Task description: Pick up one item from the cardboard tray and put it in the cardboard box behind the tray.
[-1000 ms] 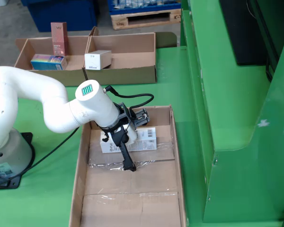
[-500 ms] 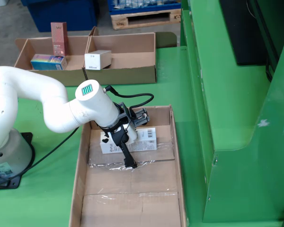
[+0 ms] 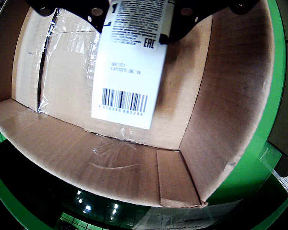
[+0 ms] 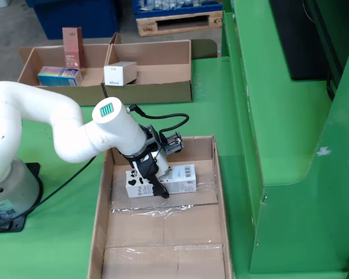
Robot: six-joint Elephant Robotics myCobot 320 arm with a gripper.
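A white carton [image 4: 168, 179] with a barcode and a black-patterned side lies on the floor of the long cardboard tray [image 4: 163, 232]. My gripper [image 4: 156, 187] is shut on it, black fingers [image 4: 146, 170] down across its left part. In the wrist view the carton [image 3: 129, 81] reaches down from between the gripper [image 3: 139, 17] over the tray's taped floor and near its far wall [image 3: 101, 163]. The cardboard box [image 4: 157, 90] behind the tray has two compartments. No other item shows in the tray.
The box behind holds a tall pink carton [image 4: 73, 46], a colourful flat box [image 4: 59, 76] and a white box [image 4: 120, 73]. A green wall [image 4: 279, 128] rises right of the tray. The arm's base [image 4: 9, 192] and cable lie at left.
The white carton is still on the tray floor, showing its patterned side. The gripper has closed on it, and the tray's far end has shifted slightly.
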